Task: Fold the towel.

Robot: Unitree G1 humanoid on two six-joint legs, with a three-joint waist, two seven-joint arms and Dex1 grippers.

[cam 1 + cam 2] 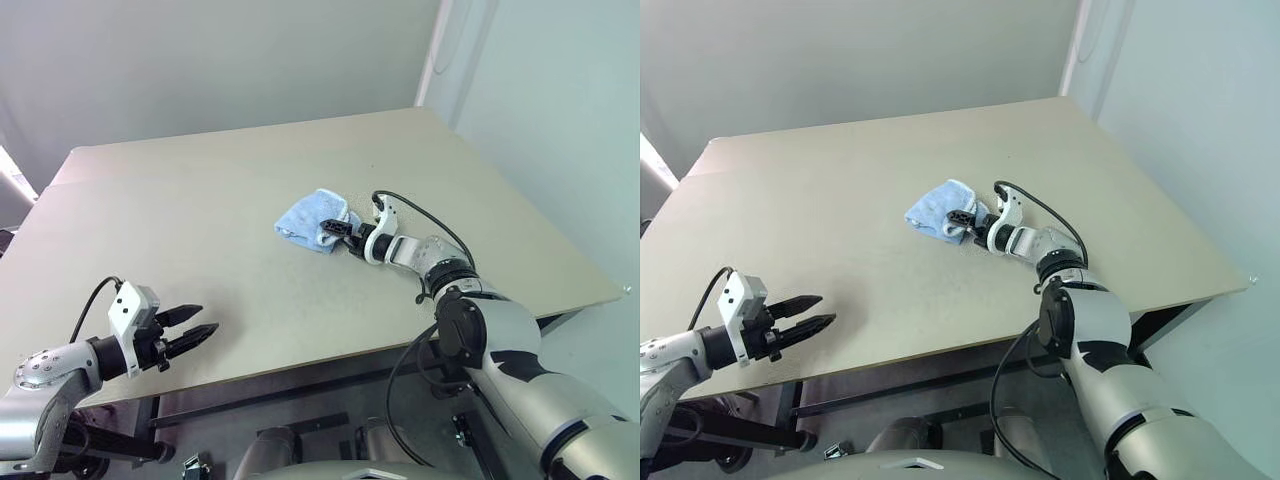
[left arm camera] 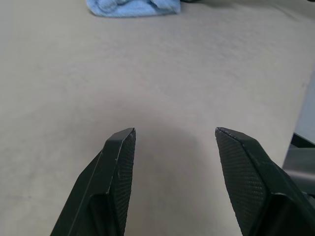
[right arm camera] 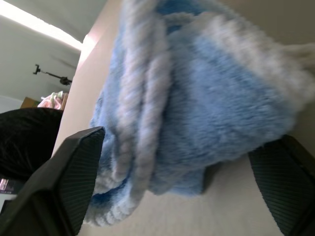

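Note:
The towel (image 1: 312, 222), light blue terry with a white trimmed edge, lies bunched and partly folded over near the middle of the beige table (image 1: 180, 190). My right gripper (image 1: 340, 232) sits low at the towel's right-hand end, open. In the right wrist view its fingers (image 3: 74, 172) stand wide apart on either side of the towel's (image 3: 197, 113) layered edge without pressing it. My left gripper (image 1: 200, 325) hovers near the table's front left edge, far from the towel, open and empty. In the left wrist view its fingertips (image 2: 120, 147) point across bare tabletop toward the towel (image 2: 133, 7).
The table's front edge (image 1: 300, 365) runs just under my left gripper, and its right edge (image 1: 560, 240) is close to my right arm. A black cable (image 1: 420, 215) loops over the right wrist. Walls stand behind and to the right.

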